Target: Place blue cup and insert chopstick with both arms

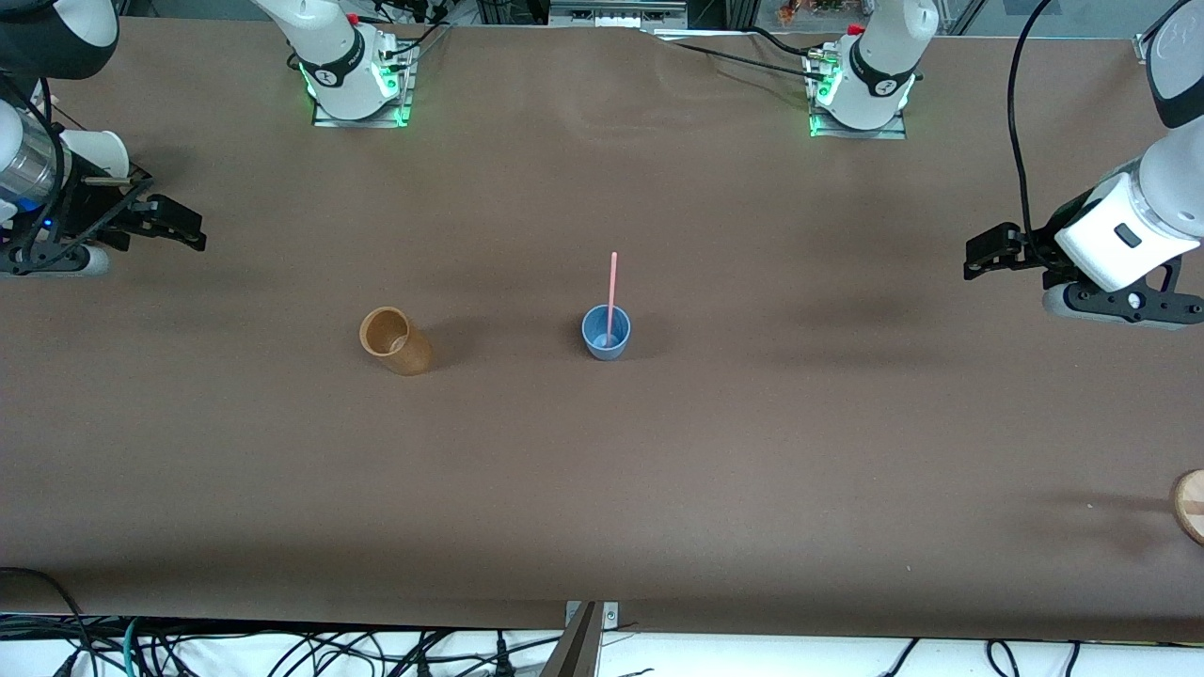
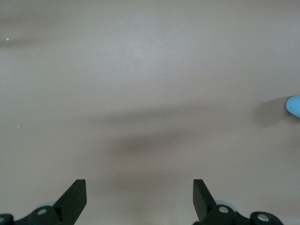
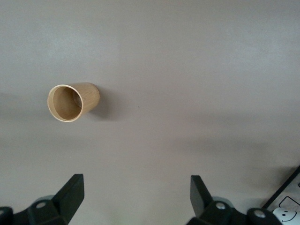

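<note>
- Front view: the blue cup [image 1: 606, 332] stands upright near the middle of the counter [image 1: 752, 451], and the chopstick [image 1: 612, 293] is in it, its lower end inside the cup and the rest sticking up out of the rim. Both parts of the task look done, as far as I can judge.
- A tan cup [image 1: 395, 341] stands beside the blue one, toward the right arm's end, well apart from it and not part of the job.
- The left claw [image 1: 978, 254] hangs over the left arm's end of the counter; the right claw [image 1: 183, 226] hangs over the right arm's end. Both are well apart from the cup and hold nothing. Both arms look parked, so little seems left but to finish.
- Left wrist view: the left claw [image 2: 139, 197] is spread wide with only bare counter between its fingers; a sliver of the blue cup [image 2: 294, 105] shows at the frame's edge.
- Right wrist view: the right claw [image 3: 137, 194] is likewise spread wide and empty, with the tan cup [image 3: 72, 101] in sight farther off.
</note>
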Controlling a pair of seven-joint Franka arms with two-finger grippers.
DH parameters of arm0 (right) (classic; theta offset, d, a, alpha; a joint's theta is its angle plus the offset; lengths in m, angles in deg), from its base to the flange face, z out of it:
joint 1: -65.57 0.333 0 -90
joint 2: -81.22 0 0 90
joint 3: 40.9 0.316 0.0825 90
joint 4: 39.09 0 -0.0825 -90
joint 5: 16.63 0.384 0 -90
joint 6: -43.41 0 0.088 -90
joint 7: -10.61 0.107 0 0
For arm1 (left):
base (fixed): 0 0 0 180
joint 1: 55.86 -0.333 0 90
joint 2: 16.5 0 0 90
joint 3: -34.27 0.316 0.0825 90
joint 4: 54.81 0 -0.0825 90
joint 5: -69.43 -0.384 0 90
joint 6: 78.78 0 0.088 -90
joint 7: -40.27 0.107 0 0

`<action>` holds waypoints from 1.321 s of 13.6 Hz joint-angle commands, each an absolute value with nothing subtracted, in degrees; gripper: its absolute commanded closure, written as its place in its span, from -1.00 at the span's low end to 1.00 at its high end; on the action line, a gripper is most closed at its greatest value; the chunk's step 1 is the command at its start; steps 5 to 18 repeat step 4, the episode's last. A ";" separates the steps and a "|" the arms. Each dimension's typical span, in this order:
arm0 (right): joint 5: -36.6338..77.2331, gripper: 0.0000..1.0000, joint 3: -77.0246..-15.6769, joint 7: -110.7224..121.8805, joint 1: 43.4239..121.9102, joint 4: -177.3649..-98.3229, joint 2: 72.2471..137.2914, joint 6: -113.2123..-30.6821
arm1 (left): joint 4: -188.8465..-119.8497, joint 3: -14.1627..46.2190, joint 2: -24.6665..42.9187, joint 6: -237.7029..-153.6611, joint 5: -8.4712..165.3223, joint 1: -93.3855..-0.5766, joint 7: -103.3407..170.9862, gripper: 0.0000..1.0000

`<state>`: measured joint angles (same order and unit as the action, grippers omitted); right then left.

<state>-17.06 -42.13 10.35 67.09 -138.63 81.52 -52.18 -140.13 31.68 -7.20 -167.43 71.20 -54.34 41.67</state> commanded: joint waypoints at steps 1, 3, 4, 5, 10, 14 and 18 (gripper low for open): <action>-16.72 -1.00 -40.99 9.91 65.74 -138.05 81.39 -51.25 | -138.66 31.45 -6.48 -167.20 70.66 -54.71 43.00 -1.00; -16.72 -1.00 -40.99 10.08 65.74 -137.96 81.48 -51.25 | -138.66 31.45 -6.39 -167.20 70.66 -54.71 42.91 -1.00; -16.72 -1.00 -41.08 10.00 65.74 -137.96 81.65 -51.25 | -138.66 31.45 -6.39 -167.20 70.75 -54.63 42.91 -1.00; -16.72 -1.00 -41.08 10.00 65.74 -137.96 81.65 -51.25 | -138.66 31.45 -6.39 -167.20 70.75 -54.63 42.91 -1.00; -16.72 -1.00 -41.08 10.00 65.74 -137.96 81.65 -51.25 | -138.66 31.45 -6.39 -167.20 70.75 -54.63 42.91 -1.00; -16.72 -1.00 -41.08 10.00 65.74 -137.96 81.65 -51.25 | -138.66 31.45 -6.39 -167.20 70.75 -54.63 42.91 -1.00; -16.72 -1.00 -41.08 10.00 65.74 -137.96 81.65 -51.25 | -138.66 31.45 -6.39 -167.20 70.75 -54.63 42.91 -1.00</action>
